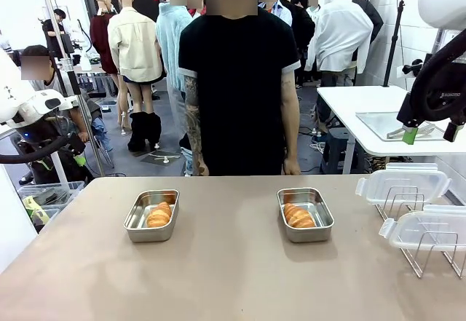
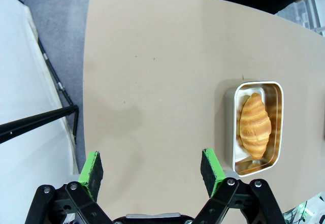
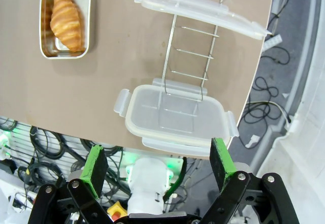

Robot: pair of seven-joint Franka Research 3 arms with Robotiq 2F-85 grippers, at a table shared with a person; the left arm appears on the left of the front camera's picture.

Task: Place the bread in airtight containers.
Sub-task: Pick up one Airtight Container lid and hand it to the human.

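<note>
With the left croissant [image 1: 159, 215] lying in the left pan [image 1: 151, 236] and the right croissant [image 1: 298, 216] in the right pan [image 1: 309, 235] at mid-frame, the clear lid [image 1: 426, 230] at lower right is probably best pinched by its rim and lifted level by the right gripper [image 3: 157, 158], which, like the left gripper [image 2: 151, 163], is spread wide and empty.
</note>
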